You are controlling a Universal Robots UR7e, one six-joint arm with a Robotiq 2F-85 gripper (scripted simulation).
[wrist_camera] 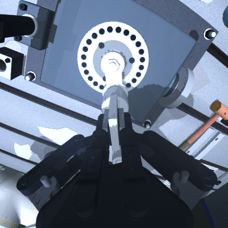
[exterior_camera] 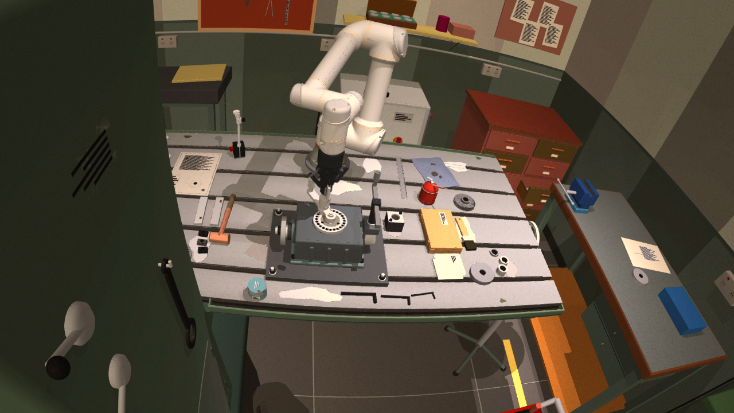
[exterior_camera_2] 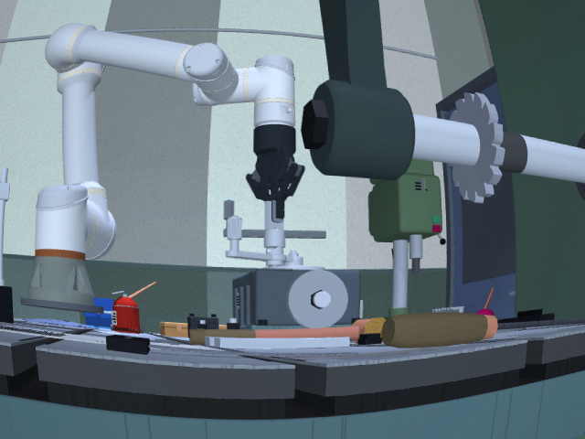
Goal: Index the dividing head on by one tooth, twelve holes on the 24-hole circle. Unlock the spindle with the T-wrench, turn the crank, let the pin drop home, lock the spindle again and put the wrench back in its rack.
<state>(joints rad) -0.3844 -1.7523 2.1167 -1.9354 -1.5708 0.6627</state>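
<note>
The pale T-wrench stands upright on the centre of the dividing head, its crossbar level, its shank running up between my fingers. Below it lies the white index plate with its ring of dark holes, and the crank arm reaches out to one side with its knob raised. A dark empty rack post stands at the head's right end. My gripper points straight down over the head and is closed around the wrench's shank.
Behind the head is the arm's base and a grey cabinet. A hammer lies left of the head, a red oil can and a tan box to the right. The milling arbor with its cutter overhangs nearby.
</note>
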